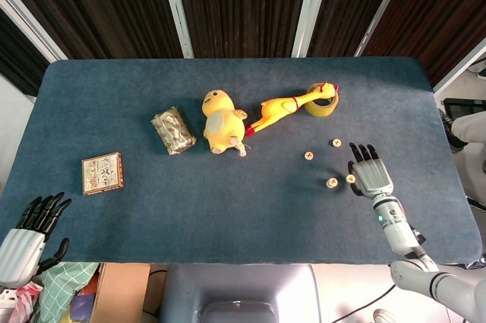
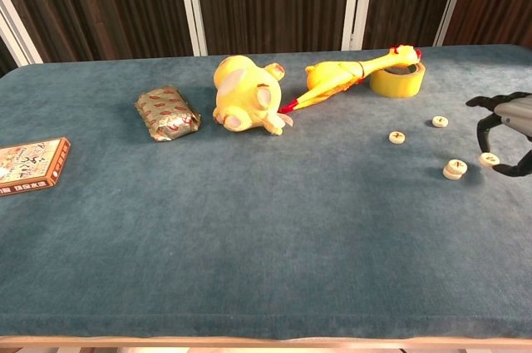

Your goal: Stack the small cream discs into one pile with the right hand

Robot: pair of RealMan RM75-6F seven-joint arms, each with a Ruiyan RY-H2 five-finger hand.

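At the right edge of the frame, the right hand [image 2: 507, 133] holds one disc between thumb and finger, the small pile [image 2: 455, 169] just left.

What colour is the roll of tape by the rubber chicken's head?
Yellow. The tape roll shows best in the chest view.

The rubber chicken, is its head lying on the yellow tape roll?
Yes, the rubber chicken stretches across the table with its head resting on the tape roll.
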